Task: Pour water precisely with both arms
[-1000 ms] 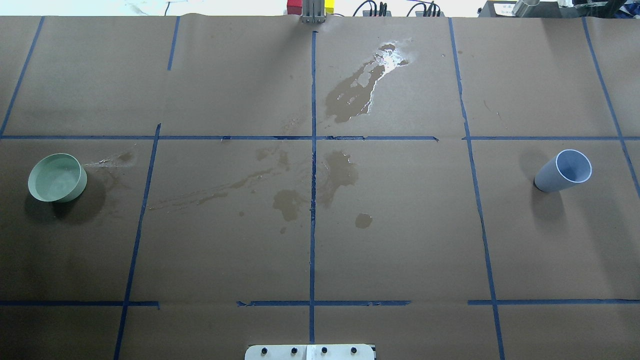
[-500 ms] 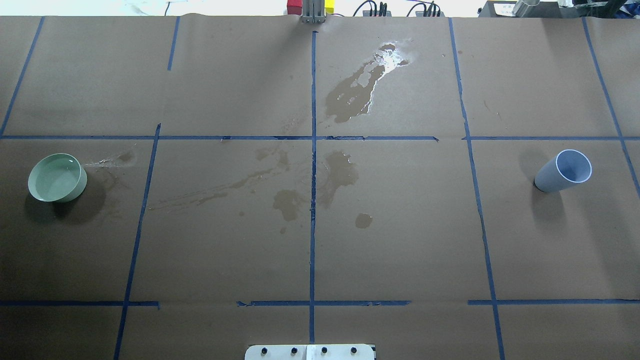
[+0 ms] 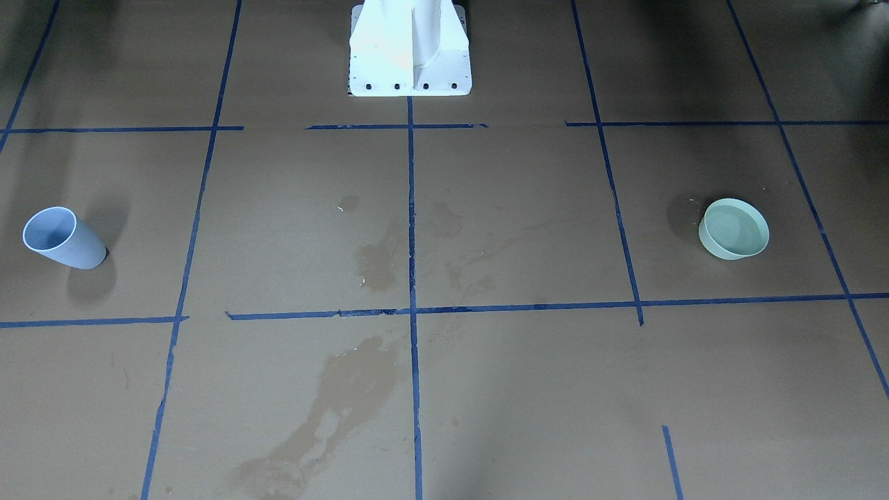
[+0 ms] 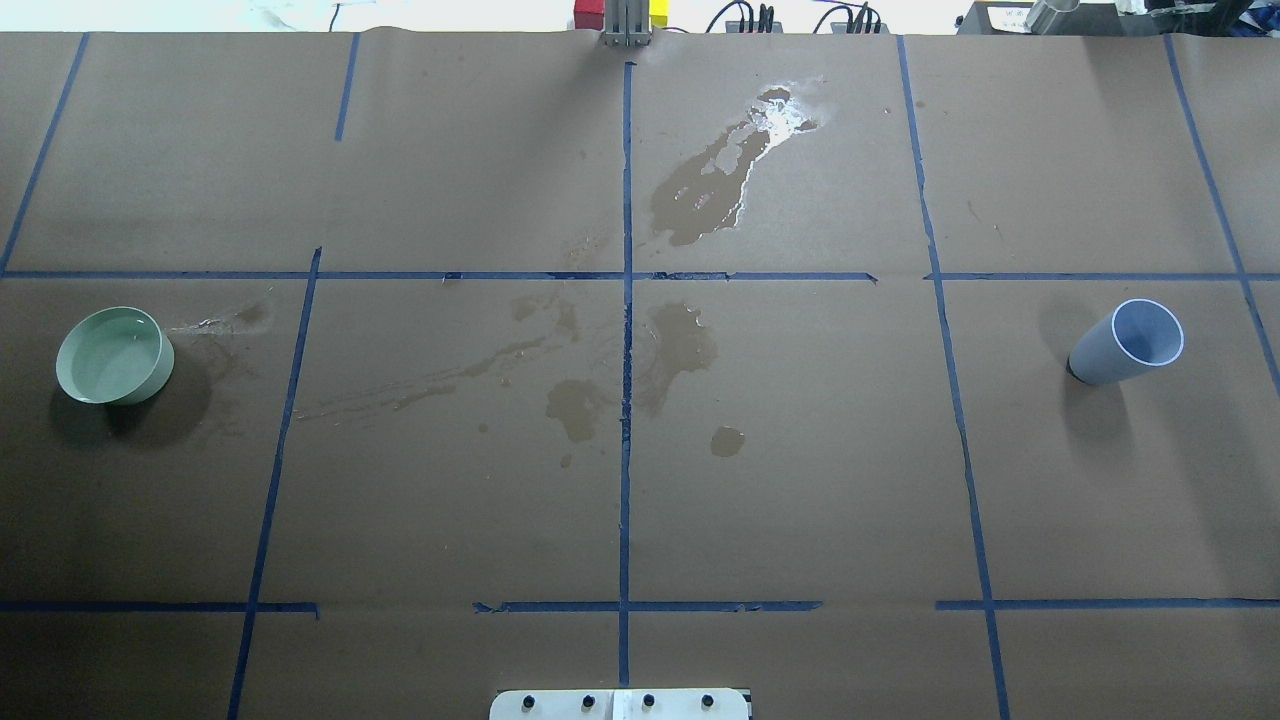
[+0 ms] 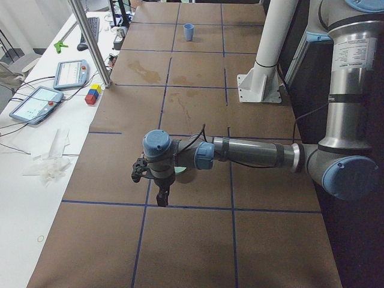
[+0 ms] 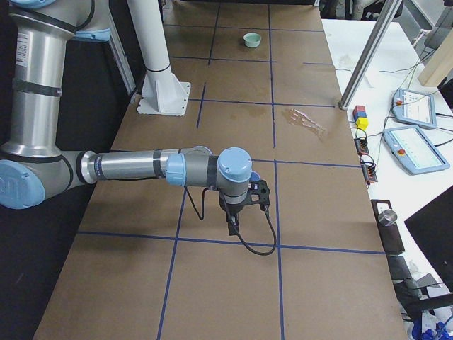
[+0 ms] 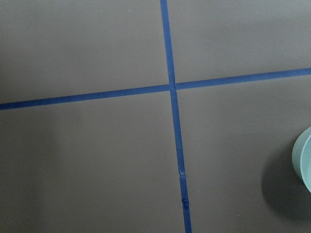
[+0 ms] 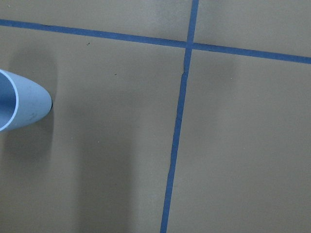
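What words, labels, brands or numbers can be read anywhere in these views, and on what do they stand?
No text reads clearly.
Teach pendant screens: content too small to read.
White sheet at the overhead view's top right: marks blurred.
Pale blue cup, mint-green bowl: no print visible.

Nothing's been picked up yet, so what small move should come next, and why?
Probably slide the right gripper sideways toward the cup. The cup stands free on the table, showing only at the left edge of the right wrist view, so the jaws are likely not lined up on it yet.
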`<state>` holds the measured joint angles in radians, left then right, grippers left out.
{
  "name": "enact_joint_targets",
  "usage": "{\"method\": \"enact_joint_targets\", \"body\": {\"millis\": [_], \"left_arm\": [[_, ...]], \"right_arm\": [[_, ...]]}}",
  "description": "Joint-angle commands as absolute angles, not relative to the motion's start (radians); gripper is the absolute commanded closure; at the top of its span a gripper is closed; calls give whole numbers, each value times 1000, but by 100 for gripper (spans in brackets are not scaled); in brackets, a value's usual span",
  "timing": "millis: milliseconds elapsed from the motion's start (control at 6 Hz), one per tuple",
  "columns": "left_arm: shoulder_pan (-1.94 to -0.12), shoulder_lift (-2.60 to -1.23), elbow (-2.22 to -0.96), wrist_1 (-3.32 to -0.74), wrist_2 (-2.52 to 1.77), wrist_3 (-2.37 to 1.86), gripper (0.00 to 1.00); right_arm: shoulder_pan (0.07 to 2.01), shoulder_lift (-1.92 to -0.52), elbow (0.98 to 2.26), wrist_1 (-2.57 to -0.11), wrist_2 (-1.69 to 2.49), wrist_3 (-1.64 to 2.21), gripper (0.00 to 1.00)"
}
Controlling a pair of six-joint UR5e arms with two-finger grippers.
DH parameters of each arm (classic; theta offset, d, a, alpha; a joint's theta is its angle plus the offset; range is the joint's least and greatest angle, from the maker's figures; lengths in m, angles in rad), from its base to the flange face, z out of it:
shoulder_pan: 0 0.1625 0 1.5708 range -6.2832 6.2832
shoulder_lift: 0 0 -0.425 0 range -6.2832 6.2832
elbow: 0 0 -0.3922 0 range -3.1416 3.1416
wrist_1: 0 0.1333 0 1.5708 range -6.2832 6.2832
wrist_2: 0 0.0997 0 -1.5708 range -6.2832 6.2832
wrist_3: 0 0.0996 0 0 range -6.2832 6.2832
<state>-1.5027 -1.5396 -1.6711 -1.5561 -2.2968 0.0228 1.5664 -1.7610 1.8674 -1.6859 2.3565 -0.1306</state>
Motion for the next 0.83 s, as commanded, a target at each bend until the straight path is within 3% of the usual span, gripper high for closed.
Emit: {"method": "enact_joint_targets", "body": {"millis": [0, 667], "left_arm": [[-1497, -1537, -1661, -1552, -2298, 23, 0], [-1497, -1482, -1677, -1555, -2295, 23, 0]], "right_arm": [[1565, -1761, 1868, -1686, 2358, -129, 0], [1555, -1761, 1845, -1687, 2356, -129, 0]]}}
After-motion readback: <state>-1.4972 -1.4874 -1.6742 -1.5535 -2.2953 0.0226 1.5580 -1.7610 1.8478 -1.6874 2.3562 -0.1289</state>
